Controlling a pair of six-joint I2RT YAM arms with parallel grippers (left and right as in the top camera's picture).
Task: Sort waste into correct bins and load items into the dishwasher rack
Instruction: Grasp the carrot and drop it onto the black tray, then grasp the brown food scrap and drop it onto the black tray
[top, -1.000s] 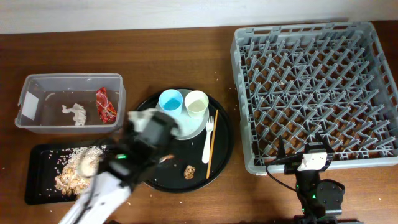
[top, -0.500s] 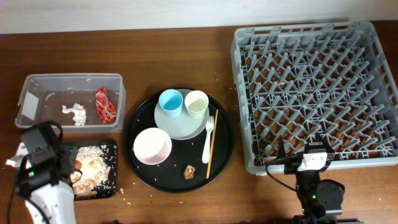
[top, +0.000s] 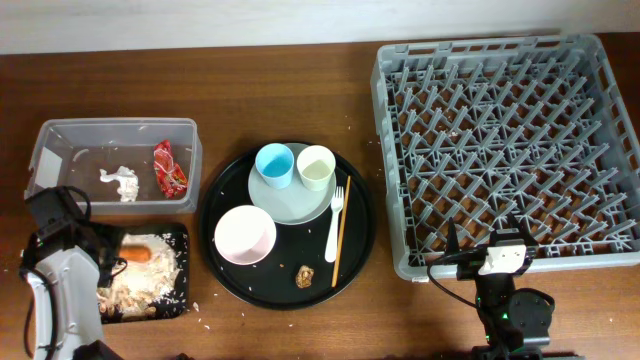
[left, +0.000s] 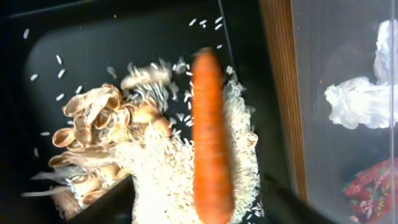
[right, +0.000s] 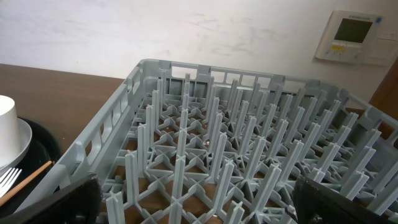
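Carrot (left: 211, 137) lies loose over the rice (left: 161, 180) in the black tray (left: 37, 74), between the left gripper's (left: 196, 186) parted, empty jaws; risk judged: it bounces off the rice onto the table (left: 281, 74).

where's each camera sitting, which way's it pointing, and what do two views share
Overhead: fixed above the table, looking straight down; large grey plastic dishwasher rack, round black tray, left arm and right arm at the bottom edge.
Left wrist: on the left arm, looking down at the small orange carrot and the shallow black rectangular tray; own dark fingers at the bottom.
Right wrist: low beside the rack, facing across it toward the pale wall; own fingers in the bottom corners.
Shared: overhead and left wrist both show the carrot and the clear plastic tub.
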